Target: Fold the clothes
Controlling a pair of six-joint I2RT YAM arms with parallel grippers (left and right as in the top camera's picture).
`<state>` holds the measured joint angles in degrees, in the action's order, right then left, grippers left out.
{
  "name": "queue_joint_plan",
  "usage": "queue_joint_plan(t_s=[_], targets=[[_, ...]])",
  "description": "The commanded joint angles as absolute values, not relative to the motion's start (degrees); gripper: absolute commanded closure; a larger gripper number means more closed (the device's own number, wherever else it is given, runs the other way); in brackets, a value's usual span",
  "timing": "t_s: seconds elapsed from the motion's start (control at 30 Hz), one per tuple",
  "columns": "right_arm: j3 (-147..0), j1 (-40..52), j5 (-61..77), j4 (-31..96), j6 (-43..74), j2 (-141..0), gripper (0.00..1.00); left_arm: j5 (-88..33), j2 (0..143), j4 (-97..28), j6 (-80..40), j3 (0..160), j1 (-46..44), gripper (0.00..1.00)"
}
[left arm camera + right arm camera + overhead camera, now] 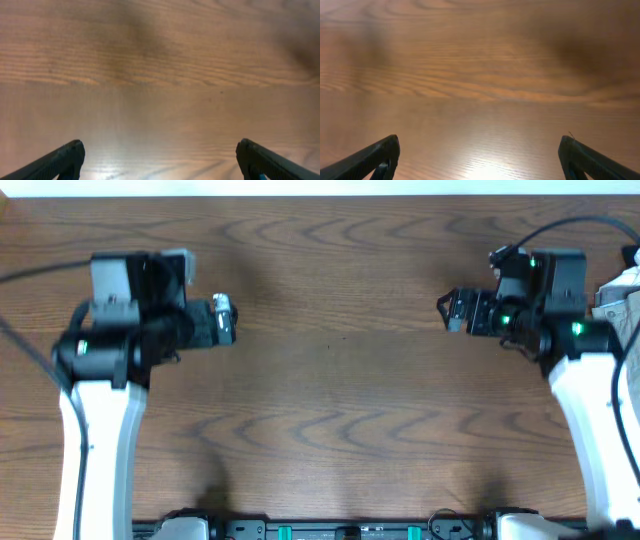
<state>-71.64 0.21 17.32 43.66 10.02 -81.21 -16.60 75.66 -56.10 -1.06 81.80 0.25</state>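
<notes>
While the overhead view takes in both my arms over the brown wooden desk (330,400), it alone shows any cloth. The clothes (624,286) appear only as a pale, greyish, crumpled patch at the far right edge, just beyond my right arm (590,380) and mostly cut off by the frame. I cannot make out seams or a waistband in so small a piece, nor how the piece lies.

From above, my left claw (224,320) points inward from the left side and my right claw (448,310) points inward from the right. The two are well apart, with bare wood between them. How wide each one stands is hard to judge from there.

The wrist views settle that. In the left wrist view my left claw (160,147) has its dark fingers (65,160) spread to the two lower corners, with only wood grain and a soft glare between them. The right wrist view shows the same of my right claw (480,140): its fingers (380,155) are spread wide and hold nothing. Neither wrist view shows any fabric. Both claws are clear of the clothes.
</notes>
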Motion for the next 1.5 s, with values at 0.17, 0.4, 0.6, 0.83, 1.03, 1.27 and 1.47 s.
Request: queue_joint_plan(t_s=[0.17, 0.4, 0.6, 0.83, 1.03, 1.27, 1.47], targets=[[-98.13, -11.84, 1.13, 59.79, 10.72, -98.87, 0.01, -17.54, 79.26, -55.07, 5.48, 84.31, 0.14, 0.02], [-110.00, -22.98, -3.75, 61.63, 10.70, -111.92, 0.02, -17.54, 78.54, -55.94, 5.28, 84.31, 0.12, 0.02], [-110.00, -27.44, -8.73, 60.07, 11.35, -118.24, 0.17, -17.56, 78.54, -56.49, 3.99, 84.29, 0.12, 0.02], [-110.00, -33.23, -6.28, 54.81, 13.28, -120.07, 0.19, -17.54, 78.54, -56.51, 3.99, 84.29, 0.12, 0.02], [-109.80, -35.51, 3.46, 56.47, 13.69, -121.25, 0.17, -17.54, 78.56, -56.10, 4.01, 84.29, 0.12, 0.02], [-109.67, -31.48, -1.93, 56.86, 12.19, -125.34, 0.12, -17.54, 78.56, -55.68, 3.99, 84.29, 0.12, 0.02], [-109.67, -28.62, -11.29, 54.83, 10.39, -129.69, 0.12, -17.56, 78.56, -55.48, 3.79, 84.29, 0.12, 0.02]])
